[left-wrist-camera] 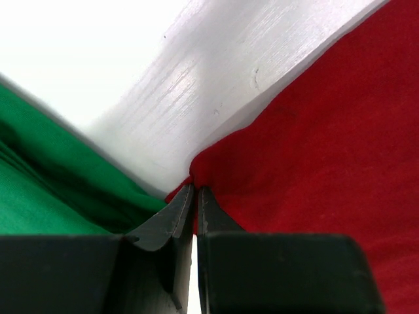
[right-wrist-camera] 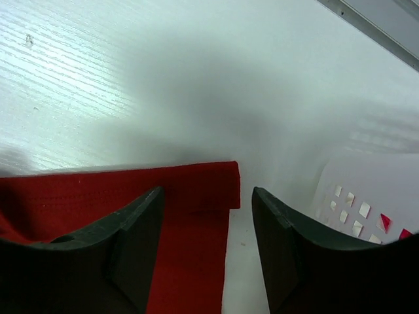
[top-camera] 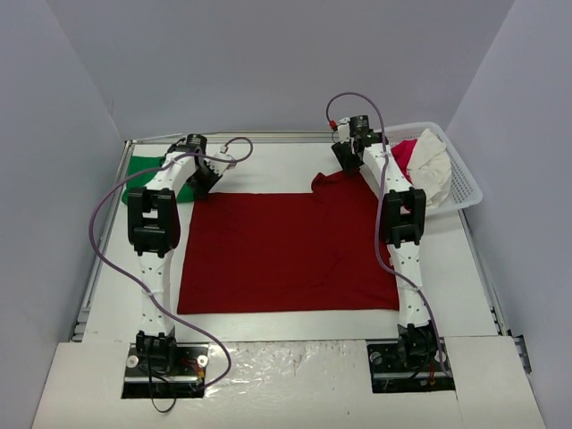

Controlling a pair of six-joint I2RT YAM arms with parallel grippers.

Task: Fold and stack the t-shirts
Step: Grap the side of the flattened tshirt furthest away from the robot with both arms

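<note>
Pale grey walls close in a white table (top-camera: 268, 161), where a large dark red t-shirt (top-camera: 286, 255) of soft cloth lies spread flat in the middle. Off its far left corner, a bright green t-shirt (top-camera: 143, 167) lies folded just beside the red cloth. The left gripper (left-wrist-camera: 195, 193) has its black fingers pinched tight on that far left corner of the dark red t-shirt. At the shirt's far right corner, the right gripper (right-wrist-camera: 206, 196) stands with jaws moderately apart, a red hem lying between them, unclamped. Right of the shirt sits a white perforated plastic basket (top-camera: 466, 188) holding cream cloth (top-camera: 436, 165).
</note>
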